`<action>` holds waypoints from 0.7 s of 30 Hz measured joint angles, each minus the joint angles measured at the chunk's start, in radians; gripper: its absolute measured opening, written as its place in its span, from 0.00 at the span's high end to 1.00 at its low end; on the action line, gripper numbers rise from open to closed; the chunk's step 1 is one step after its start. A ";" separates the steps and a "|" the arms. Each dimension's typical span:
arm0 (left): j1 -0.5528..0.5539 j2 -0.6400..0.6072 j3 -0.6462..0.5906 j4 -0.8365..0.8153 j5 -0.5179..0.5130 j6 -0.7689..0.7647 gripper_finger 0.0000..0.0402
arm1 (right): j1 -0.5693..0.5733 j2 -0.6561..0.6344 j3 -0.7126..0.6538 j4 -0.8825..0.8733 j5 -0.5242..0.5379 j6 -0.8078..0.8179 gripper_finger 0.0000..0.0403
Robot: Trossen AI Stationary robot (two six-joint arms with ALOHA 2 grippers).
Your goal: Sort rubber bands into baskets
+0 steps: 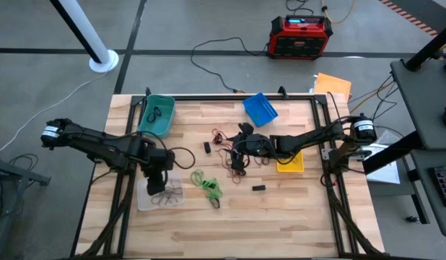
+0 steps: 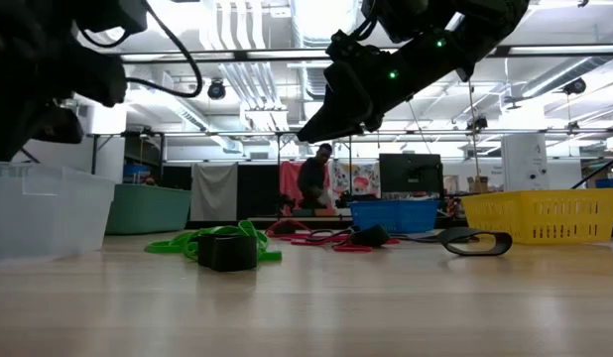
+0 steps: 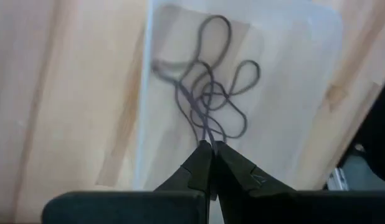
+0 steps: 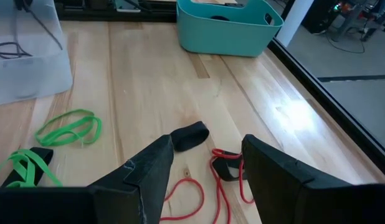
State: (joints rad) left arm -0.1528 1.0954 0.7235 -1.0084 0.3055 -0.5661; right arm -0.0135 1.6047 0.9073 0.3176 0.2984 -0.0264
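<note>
My left gripper (image 3: 211,148) is shut on dark rubber bands (image 3: 208,93) and points down over the clear basket (image 1: 145,198) near the table's left front. My right gripper (image 4: 208,149) hovers open at mid-table (image 1: 237,157) over a tangle of red rubber bands (image 4: 225,169), touching nothing. Green rubber bands (image 1: 207,185) lie on the wood between the two grippers. The teal basket (image 1: 156,115), holding dark bands, and the blue basket (image 1: 260,108) stand along the far edge. The yellow basket (image 1: 290,162) sits under my right arm. My left gripper pinches several strands of the dark rubber bands (image 3: 205,132) between its two fingertips, coming from above and pointing steeply down. The loops fan out below the tips over the clear basket's floor (image 3: 286,81). Whether they rest on it I cannot tell.
A small black block (image 1: 207,147) lies near the red bands and another black piece (image 1: 259,188) nearer the front. A dark piece (image 4: 190,134) lies just ahead of my right gripper. A person (image 2: 314,178) is in the room beyond the table. Bare wood runs along the near edge.
</note>
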 joint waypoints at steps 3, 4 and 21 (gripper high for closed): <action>0.000 0.000 0.000 0.022 -0.009 -0.001 0.99 | 0.000 0.000 0.000 0.000 0.000 0.002 0.54; 0.000 0.000 0.000 0.034 -0.009 -0.001 0.98 | 0.000 0.000 0.000 0.000 0.000 0.004 0.54; 0.000 0.002 0.034 0.126 -0.170 0.134 0.61 | -0.012 0.000 0.000 -0.002 0.008 0.053 0.54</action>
State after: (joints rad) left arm -0.1532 1.0975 0.7572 -0.8826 0.1360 -0.4320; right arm -0.0253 1.6047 0.9073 0.3153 0.3062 0.0268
